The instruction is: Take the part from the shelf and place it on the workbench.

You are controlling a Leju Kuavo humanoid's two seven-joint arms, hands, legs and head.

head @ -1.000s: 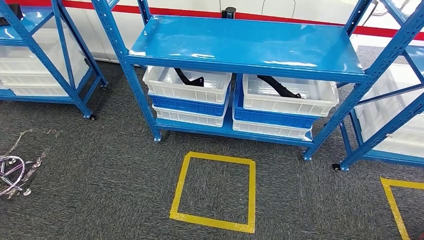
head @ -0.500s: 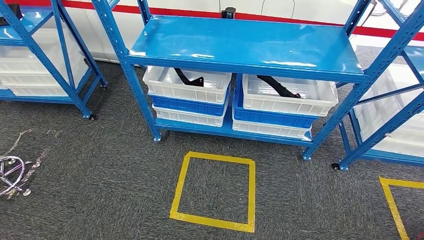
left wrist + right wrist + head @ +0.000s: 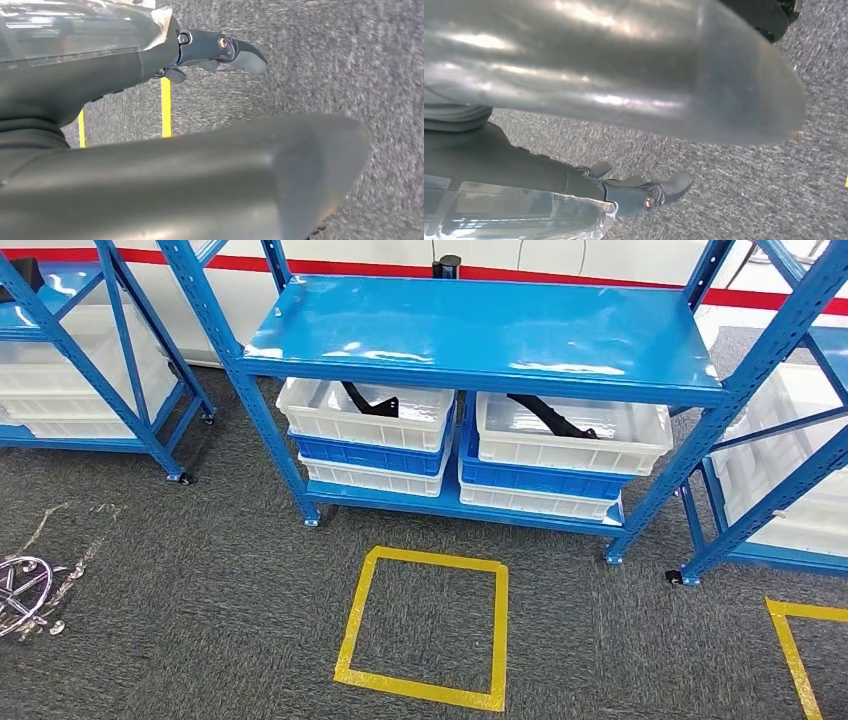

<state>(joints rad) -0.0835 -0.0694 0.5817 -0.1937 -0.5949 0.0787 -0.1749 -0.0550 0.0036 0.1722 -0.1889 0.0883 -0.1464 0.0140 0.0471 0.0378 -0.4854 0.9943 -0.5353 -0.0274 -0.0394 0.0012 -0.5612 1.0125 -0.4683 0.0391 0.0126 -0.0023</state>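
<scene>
We are facing the blue shelf point(image 3: 480, 330) in the upper centre of the head view, where black parts are lying in the left white bin point(image 3: 365, 412) and right white bin point(image 3: 570, 430) underneath. Our left hand point(image 3: 220, 50) and right hand point(image 3: 649, 192) are hanging over carpet, fingers loosely apart, holding nothing.

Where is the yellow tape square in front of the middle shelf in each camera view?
Head view: the yellow tape square lies on the floor, low centre, in front of the blue shelf.
Left wrist view: two yellow strips lie on the floor past the left hand, likely its sides.
Right wrist view: a yellow sliver at the picture's edge; I cannot tell which square.
Shared landmark: the grey carpet.
</scene>
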